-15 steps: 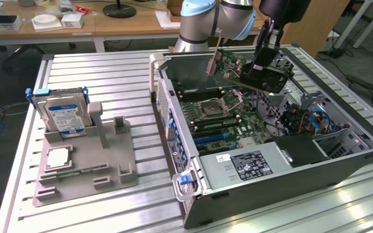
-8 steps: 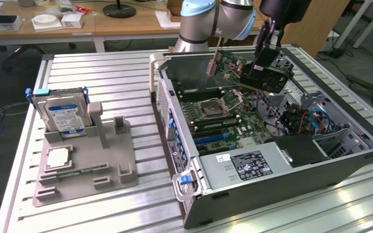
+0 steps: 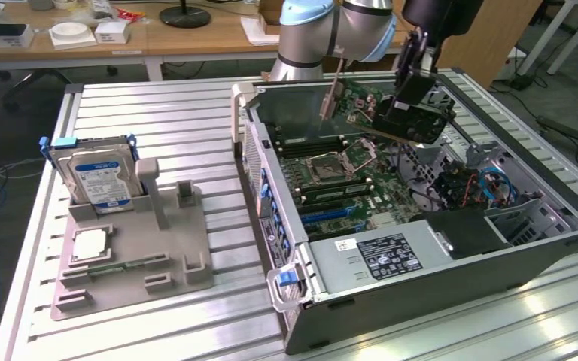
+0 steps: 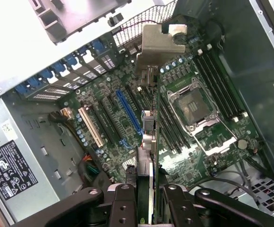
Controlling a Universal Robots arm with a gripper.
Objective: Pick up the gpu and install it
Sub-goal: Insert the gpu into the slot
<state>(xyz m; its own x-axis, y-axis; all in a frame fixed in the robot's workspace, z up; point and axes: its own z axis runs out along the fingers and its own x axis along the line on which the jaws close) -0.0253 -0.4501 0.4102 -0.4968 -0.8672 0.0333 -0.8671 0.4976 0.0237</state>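
As the black gripper (image 4: pixel 148 202) pinches the thin brown-backed gpu card (image 4: pixel 149 130), its long axis runs at an angle to the long blue mobo slot (image 4: pixel 128 112) below, unseated.

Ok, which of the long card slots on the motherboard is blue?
The single blue slot, lying between the white slot and the gpu gripped in the claw; the other slots around it are black.

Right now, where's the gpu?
In the exterior view the gpu hangs in the gripper above the open computer case, over the motherboard near the case's far wall.
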